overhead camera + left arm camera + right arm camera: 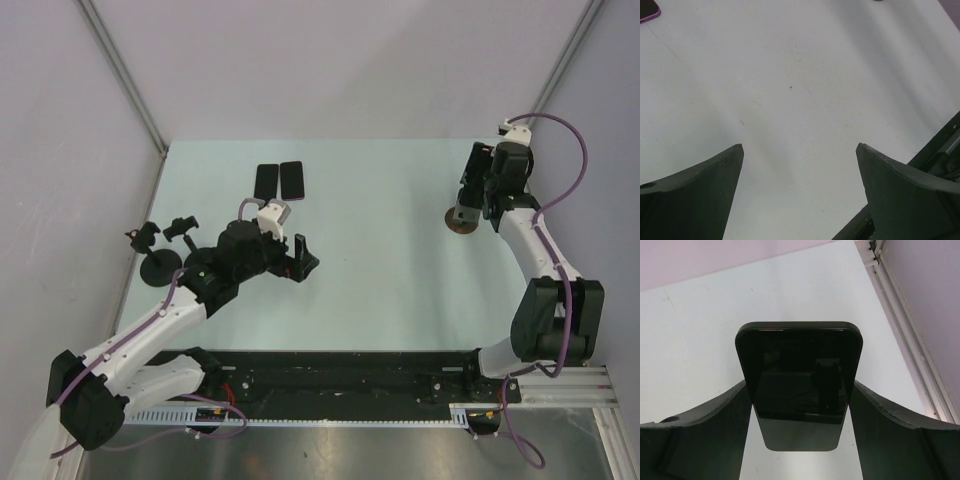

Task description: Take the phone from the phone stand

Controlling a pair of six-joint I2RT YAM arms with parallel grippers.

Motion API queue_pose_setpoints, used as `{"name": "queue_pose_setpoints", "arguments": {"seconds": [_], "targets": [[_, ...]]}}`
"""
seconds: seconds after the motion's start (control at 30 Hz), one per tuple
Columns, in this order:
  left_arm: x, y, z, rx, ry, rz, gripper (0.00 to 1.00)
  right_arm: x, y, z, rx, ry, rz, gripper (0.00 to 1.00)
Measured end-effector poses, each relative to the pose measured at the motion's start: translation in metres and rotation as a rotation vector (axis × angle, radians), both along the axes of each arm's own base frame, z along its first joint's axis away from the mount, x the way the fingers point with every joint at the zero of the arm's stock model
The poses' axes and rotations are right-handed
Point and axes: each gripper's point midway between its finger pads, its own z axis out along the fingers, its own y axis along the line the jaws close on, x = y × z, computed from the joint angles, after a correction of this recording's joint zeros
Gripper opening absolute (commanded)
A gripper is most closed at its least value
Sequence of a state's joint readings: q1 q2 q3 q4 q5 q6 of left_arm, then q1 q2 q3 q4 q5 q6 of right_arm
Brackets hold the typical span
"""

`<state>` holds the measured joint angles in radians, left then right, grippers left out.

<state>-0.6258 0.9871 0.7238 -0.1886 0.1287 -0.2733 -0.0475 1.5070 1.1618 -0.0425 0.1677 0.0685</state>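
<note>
Pinching phone [799,385] edges between right fingers [700,440].

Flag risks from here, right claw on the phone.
1. The right claw pinches the phone only by its smooth side edges; it may slip or pivot when lifted.
2. If the stand grips the phone, lifting could drag or tip its small base; the left claw is open and far off, not bracing it.

Phone [799,365] between the right hand's [800,386] fingers — two more phones [291,179] side by side, leftward.
</note>
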Motion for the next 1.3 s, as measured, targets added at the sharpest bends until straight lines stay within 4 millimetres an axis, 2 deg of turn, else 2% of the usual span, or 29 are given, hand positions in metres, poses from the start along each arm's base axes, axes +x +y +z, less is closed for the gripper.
{"name": "queue_pose_setpoints", "arguments": {"seconds": [0.17,0.3,0.43,0.73,0.87,1.1,1.3], "targets": [[-0.001,-0.011,0.016,-0.037,-0.010,-0.017,1.00,-0.015,0.020,0.028,0.070,-0.051,0.008,0.00],[0.002,-0.025,0.034,-0.095,-0.033,-0.029,1.00,-0.033,0.062,0.045,0.169,-0.067,0.065,0.00],[0.004,-0.041,0.043,-0.142,-0.036,-0.042,1.00,-0.055,0.101,0.060,0.265,-0.073,0.131,0.00],[0.007,-0.096,0.061,-0.222,-0.061,-0.139,1.00,-0.104,0.171,0.082,0.471,-0.052,0.266,0.00],[0.003,-0.117,0.065,-0.236,-0.066,-0.187,0.99,-0.127,0.200,0.084,0.560,-0.033,0.343,0.00],[0.005,-0.138,0.064,-0.245,-0.057,-0.216,0.89,-0.153,0.223,0.071,0.649,0.021,0.400,0.00],[0.005,-0.152,0.065,-0.251,-0.051,-0.246,0.70,-0.165,0.231,0.066,0.686,0.047,0.420,0.00]]}}
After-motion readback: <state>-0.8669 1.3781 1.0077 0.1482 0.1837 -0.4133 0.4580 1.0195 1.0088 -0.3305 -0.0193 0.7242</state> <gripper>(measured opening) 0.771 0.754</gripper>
